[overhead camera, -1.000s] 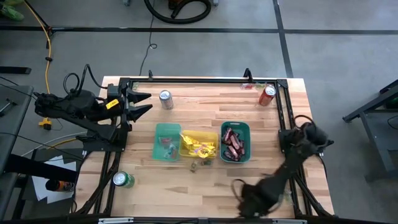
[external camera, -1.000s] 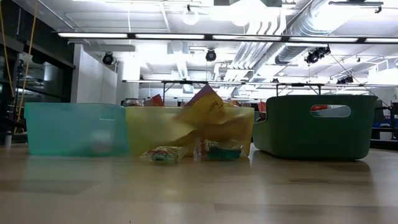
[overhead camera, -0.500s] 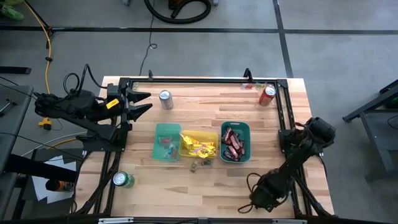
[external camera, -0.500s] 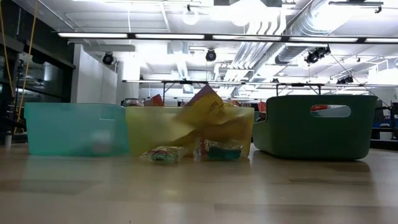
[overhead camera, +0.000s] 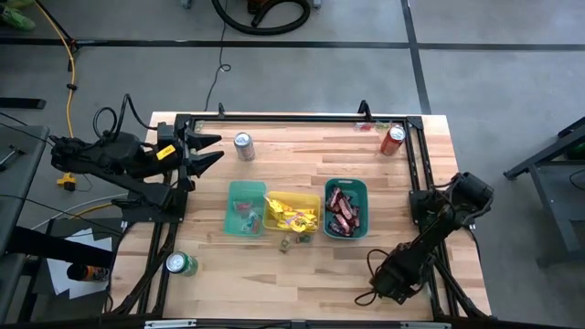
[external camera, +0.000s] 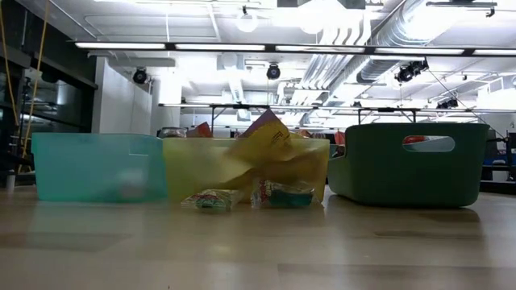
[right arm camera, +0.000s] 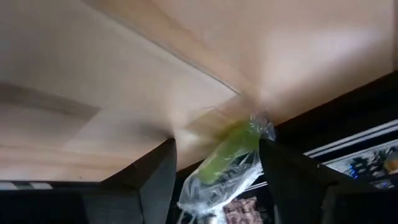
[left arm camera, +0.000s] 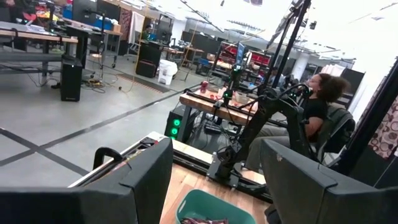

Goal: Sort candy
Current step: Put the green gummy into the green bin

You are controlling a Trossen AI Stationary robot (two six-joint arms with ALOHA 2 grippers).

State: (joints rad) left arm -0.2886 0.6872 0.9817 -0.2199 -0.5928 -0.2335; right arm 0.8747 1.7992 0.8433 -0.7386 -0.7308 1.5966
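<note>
Three bins stand in a row mid-table: teal [overhead camera: 245, 208], yellow [overhead camera: 292, 212] with yellow packets, green [overhead camera: 345, 208] with dark brown-and-red bars. Two small wrapped pieces [overhead camera: 292, 240] lie on the wood at the yellow bin's near side, and also show in the low view [external camera: 211, 200]. My right gripper [overhead camera: 418, 283] is low near the table's near edge, right of centre, and open [right arm camera: 214, 180]. A green piece in a clear wrapper [right arm camera: 230, 152] lies between its fingers. My left gripper [overhead camera: 215, 151] waits open above the far left corner. My right gripper has its fingers on either side of the green piece's clear wrapper [right arm camera: 255, 127]. The view is blurred there, and I cannot tell whether a finger touches the wrapper. The piece lies by the edge of the wooden top.
A silver can [overhead camera: 243, 145] stands far left, a red can [overhead camera: 392, 139] at the far right corner, a green can [overhead camera: 180, 264] near left. A black frame rail [overhead camera: 292, 119] runs round the table. Bare wood lies along the bins' near side.
My right arm has swung a little toward the table's right edge, and its gripper has shifted slightly right along the near edge. The bins, cans and loose pieces have stayed put.
</note>
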